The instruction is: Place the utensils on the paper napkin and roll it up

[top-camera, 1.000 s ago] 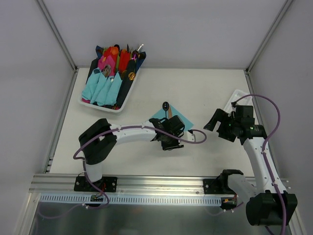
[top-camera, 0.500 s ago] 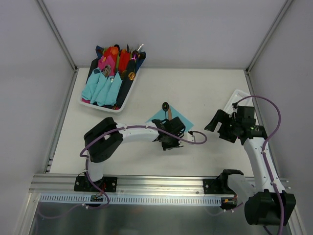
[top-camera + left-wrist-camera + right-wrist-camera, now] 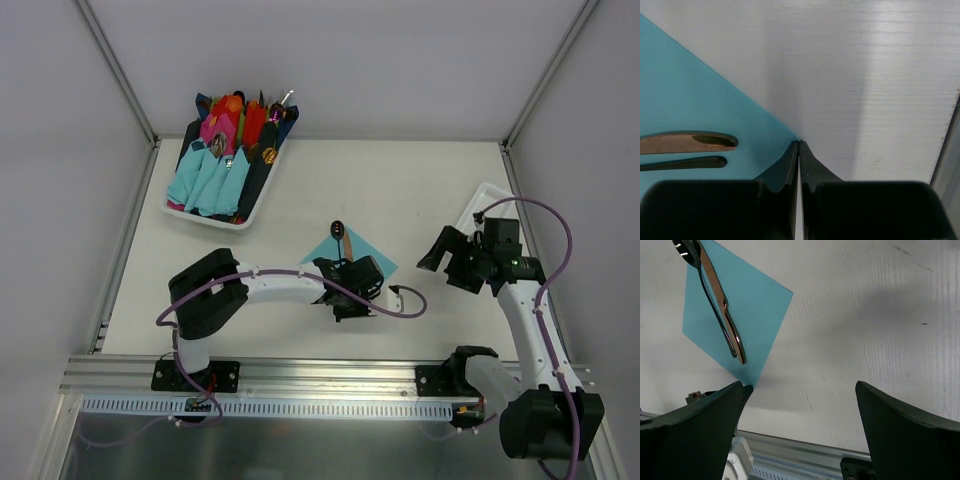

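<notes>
Two trays are on the counter (image 3: 420, 180). The white tray (image 3: 205, 218) at ten o'clock is packed with napkin rolls (image 3: 212, 175) in teal, pink, red and navy, with cutlery poking out of their far ends. The second tray (image 3: 488, 193), also white, lies at three o'clock, mostly hidden behind the right arm, and its contents cannot be made out. Near the middle of the counter the paper napkin (image 3: 368, 247) lies flat, turned like a diamond. The utensils (image 3: 726, 315), a spoon and a knife, rest side by side on it, the spoon's dark bowl reaching past the paper towards twelve o'clock. The left claw (image 3: 798, 145) is closed, its fingertips pressed together at the napkin's six o'clock corner; whether paper is caught between them cannot be told. The right claw (image 3: 437, 250) hangs wide open at three o'clock of the napkin, apart from it, holding nothing
</notes>
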